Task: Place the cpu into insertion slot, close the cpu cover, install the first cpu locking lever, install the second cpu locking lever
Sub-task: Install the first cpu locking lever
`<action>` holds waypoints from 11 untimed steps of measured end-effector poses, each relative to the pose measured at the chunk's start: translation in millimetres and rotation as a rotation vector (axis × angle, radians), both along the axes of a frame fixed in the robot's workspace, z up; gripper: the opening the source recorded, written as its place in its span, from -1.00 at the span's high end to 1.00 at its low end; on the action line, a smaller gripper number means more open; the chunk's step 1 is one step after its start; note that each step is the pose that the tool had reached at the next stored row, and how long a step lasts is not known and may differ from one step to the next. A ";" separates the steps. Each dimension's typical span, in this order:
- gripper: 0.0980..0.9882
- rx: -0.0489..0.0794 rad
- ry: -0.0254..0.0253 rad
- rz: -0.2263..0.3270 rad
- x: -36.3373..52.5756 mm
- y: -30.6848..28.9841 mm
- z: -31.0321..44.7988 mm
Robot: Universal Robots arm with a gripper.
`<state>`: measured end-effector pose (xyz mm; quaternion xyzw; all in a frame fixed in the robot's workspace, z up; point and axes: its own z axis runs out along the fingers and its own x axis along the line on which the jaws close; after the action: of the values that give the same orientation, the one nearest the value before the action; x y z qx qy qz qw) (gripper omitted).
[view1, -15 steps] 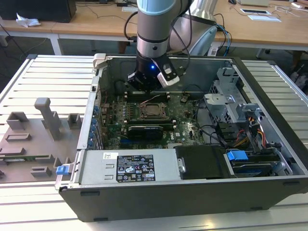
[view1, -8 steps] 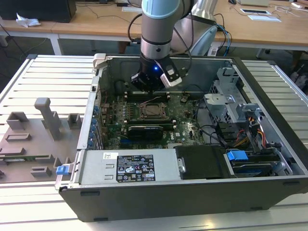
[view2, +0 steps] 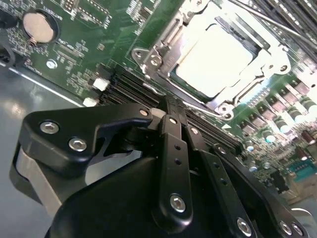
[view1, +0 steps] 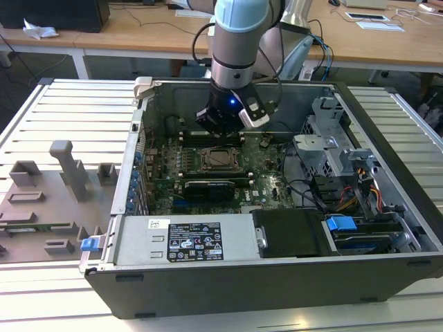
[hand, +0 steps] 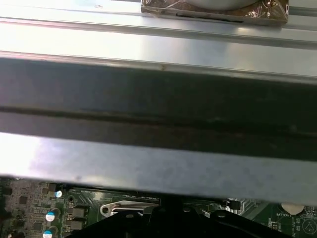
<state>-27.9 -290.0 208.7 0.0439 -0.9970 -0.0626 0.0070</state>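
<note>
Inside the open computer case (view1: 387, 228), tool (view1: 220, 128) beside covered cpu (view2: 213, 57)

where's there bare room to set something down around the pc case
Bare slatted table lies at the exterior view's left, between the open case and the desks behind, and behind the grey fixture tray. Inside the case it is crowded: the gripper hangs over the insertion slot, cables beside.

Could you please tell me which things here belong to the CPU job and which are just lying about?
Job: cpu, seated in the insertion slot; cpu cover; end effector.

Lying about: grey fixtures; coin battery; blue drive latch.
</note>
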 end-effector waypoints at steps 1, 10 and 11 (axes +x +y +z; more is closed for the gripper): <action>0.98 0.000 0.0002 0.000 1.1 0.0 -0.8; 0.98 0.001 -0.0001 0.000 6.1 -1.9 -6.8; 0.98 0.000 0.0009 0.000 8.0 -2.0 -7.9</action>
<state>-20.0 -292.0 200.8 0.0439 -0.9970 -0.0627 0.0074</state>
